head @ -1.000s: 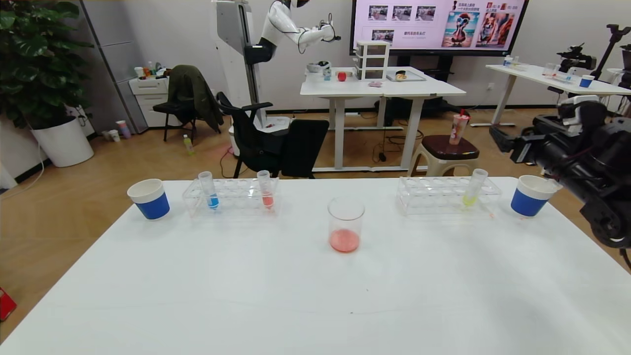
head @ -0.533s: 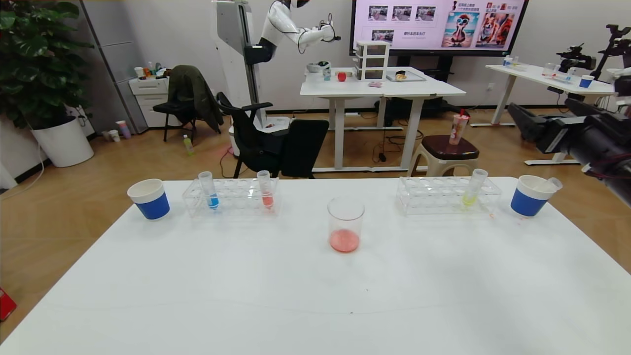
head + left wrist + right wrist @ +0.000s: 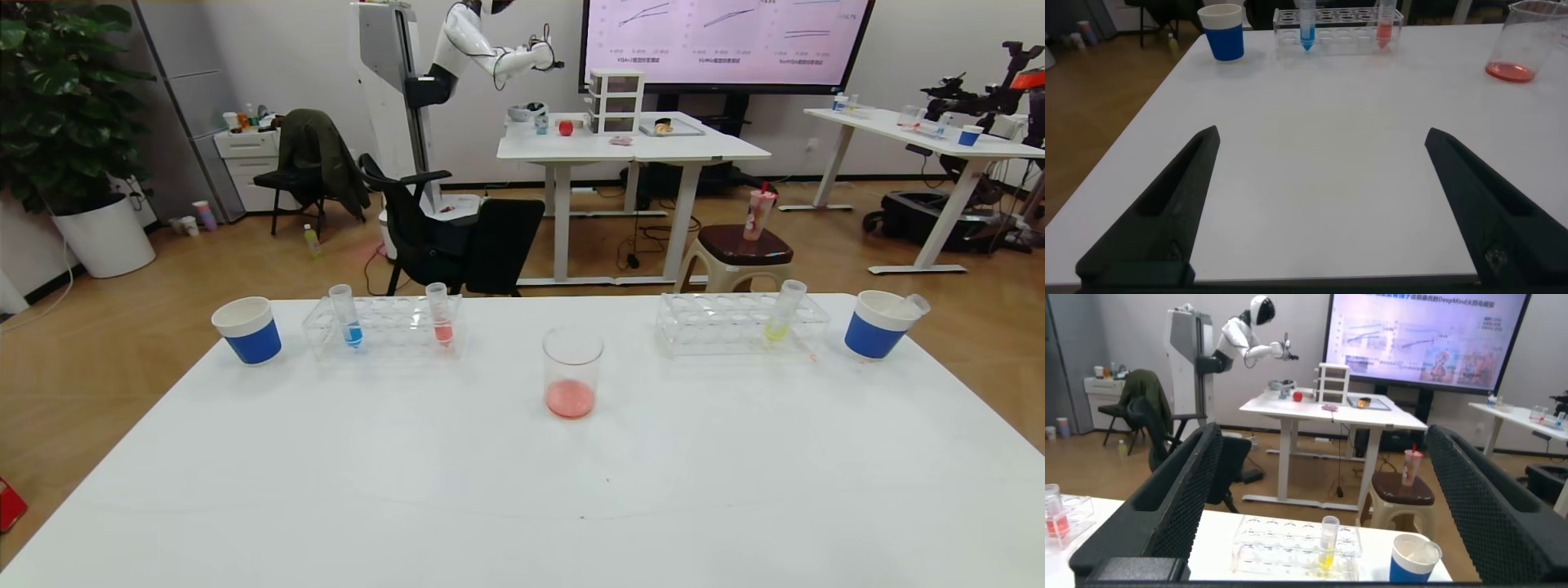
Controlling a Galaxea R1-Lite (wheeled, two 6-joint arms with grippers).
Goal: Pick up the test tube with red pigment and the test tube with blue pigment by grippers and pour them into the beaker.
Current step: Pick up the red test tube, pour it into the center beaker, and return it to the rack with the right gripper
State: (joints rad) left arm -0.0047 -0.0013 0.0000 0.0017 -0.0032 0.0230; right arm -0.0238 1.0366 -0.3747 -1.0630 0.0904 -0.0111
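From the head camera I am seeing the whole white counter (image 3: 522, 490), but neither arm is showing there. The beaker (image 3: 572, 372) is standing near the middle with a little red liquid at its bottom. On my left, a clear rack (image 3: 384, 327) is holding the test tube with blue pigment (image 3: 345, 315) and the test tube with red pigment (image 3: 439, 314), both upright and a few holes apart. A blue-banded paper cup (image 3: 247, 329) is sitting just beside that rack. On my right, a second rack (image 3: 739, 324) is holding a tube with yellow-green liquid (image 3: 784, 311), and another paper cup (image 3: 876, 324) has an empty-looking tube leaning in it.

The wrist cameras are giving me what the head camera is missing (the arms themselves). The left end effector (image 3: 1323, 204) is hanging low over the near part of the counter, its two black fingers spread wide, holding nothing and touching nothing. The blue tube, the red tube and the beaker are all far ahead of it.

The right end effector (image 3: 1323, 498) is sitting higher and looking out over the right rack and cup into the room. Its fingers are spread wide too, with nothing between them.
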